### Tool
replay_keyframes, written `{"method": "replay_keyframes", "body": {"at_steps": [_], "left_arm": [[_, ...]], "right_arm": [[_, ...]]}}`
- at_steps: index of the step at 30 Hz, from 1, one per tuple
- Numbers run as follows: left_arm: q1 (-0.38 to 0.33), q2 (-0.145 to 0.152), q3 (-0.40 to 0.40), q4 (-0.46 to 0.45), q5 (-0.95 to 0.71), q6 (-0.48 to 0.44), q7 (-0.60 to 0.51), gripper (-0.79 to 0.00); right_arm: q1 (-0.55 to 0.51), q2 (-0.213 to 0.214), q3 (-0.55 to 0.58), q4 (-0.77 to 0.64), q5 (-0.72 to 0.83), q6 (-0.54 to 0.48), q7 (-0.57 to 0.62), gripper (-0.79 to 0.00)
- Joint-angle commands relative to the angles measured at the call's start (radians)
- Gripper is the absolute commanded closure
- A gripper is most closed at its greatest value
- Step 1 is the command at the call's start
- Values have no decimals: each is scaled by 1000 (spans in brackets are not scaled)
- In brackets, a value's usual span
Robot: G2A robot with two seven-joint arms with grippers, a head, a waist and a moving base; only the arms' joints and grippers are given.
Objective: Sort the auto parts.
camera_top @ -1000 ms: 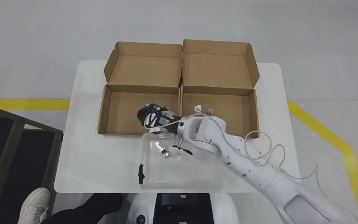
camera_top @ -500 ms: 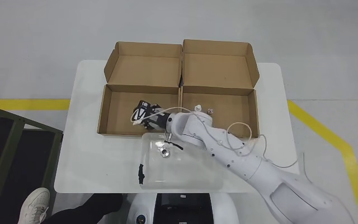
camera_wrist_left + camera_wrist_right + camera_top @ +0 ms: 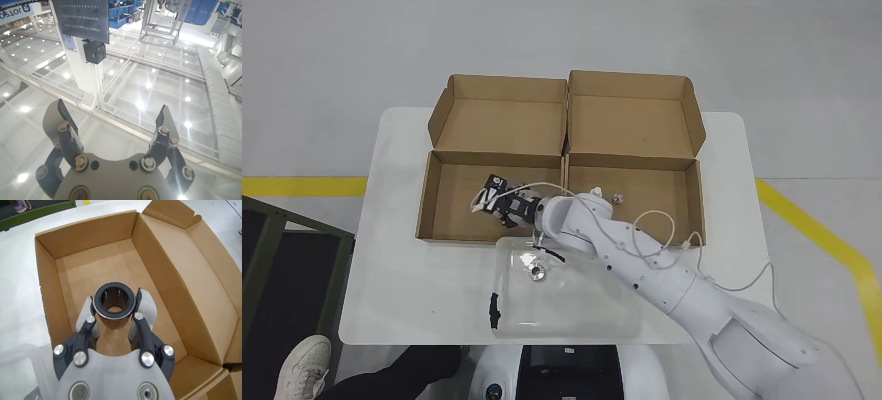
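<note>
Bearing [image 3: 114, 306], metal cylinder, black end ring, ball rows lining bore: I'm holding it in right gripper [image 3: 115, 299], fingers [image 3: 147, 306] clamping its sides, hovering over plain brown floor of left cardboard box [image 3: 47, 275]. Left gripper [image 3: 112, 106] gaping wide, toothed pads gripping nothing.

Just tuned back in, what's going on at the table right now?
The right gripper has its fingers shut on a black cylindrical linear bearing, held above an open cardboard box. The left gripper is open, holds nothing and points at the ceiling. A small metal part lies in the clear plastic bin beside the box.
</note>
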Motion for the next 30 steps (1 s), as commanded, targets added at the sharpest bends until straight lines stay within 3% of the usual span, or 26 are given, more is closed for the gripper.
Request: {"method": "replay_keyframes", "body": {"at_steps": [1, 2, 8, 14, 16, 22, 30], "left_arm": [[0, 0, 0, 0, 0, 0, 0, -785], [0, 0, 0, 0, 0, 0, 0, -785], [0, 0, 0, 0, 0, 0, 0, -785], [0, 0, 0, 0, 0, 0, 0, -785], [0, 0, 0, 0, 0, 0, 0, -785], [0, 0, 0, 0, 0, 0, 0, -785], [0, 0, 0, 0, 0, 0, 0, -785]], "right_arm": [[1, -5, 2, 12, -1, -4, 1, -342], [1, -8, 3, 18, -2, -7, 1, -379], [-2, -21, 14, 48, -10, -21, 4, -431], [-18, -19, 51, 8, -6, -46, 9, -742], [-30, -10, 71, -43, -13, -60, 16, -785], [-114, 34, 140, -290, -57, -131, 121, -785], [-303, 102, 234, -598, -73, -259, 316, -785]]}}
